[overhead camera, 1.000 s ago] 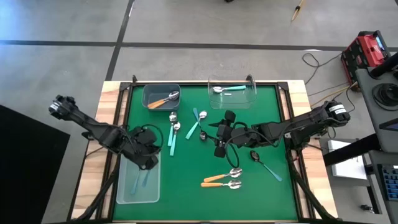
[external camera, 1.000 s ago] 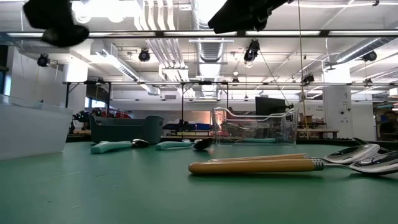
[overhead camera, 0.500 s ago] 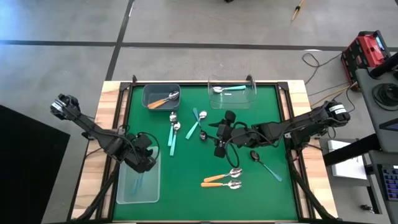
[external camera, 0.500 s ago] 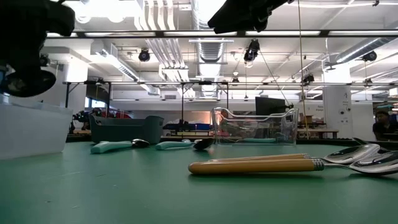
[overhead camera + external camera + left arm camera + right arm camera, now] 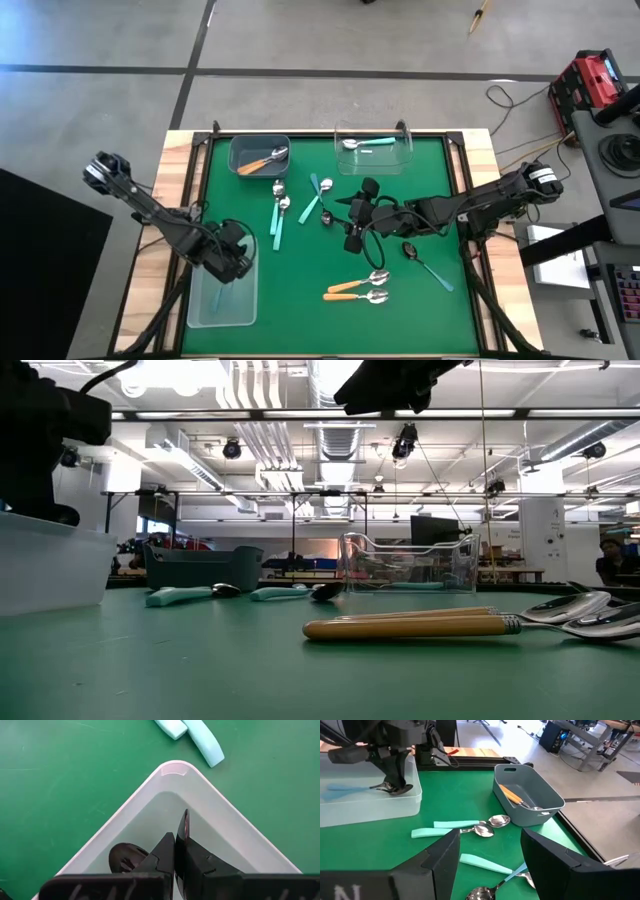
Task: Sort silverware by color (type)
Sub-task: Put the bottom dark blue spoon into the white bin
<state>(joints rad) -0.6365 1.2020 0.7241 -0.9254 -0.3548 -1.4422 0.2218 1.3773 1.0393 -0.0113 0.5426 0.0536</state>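
The left tool pinches a dark spoon inside the frosted bin. The right tool, spread, hovers right of two teal spoons. Two orange spoons lie below them.

Your left gripper is lower and further toward 7 o'clock than a second ago, now dipped into the frosted bin at the table's 7 o'clock corner, jaws pinched on a dark-bowled spoon just above the bin floor.
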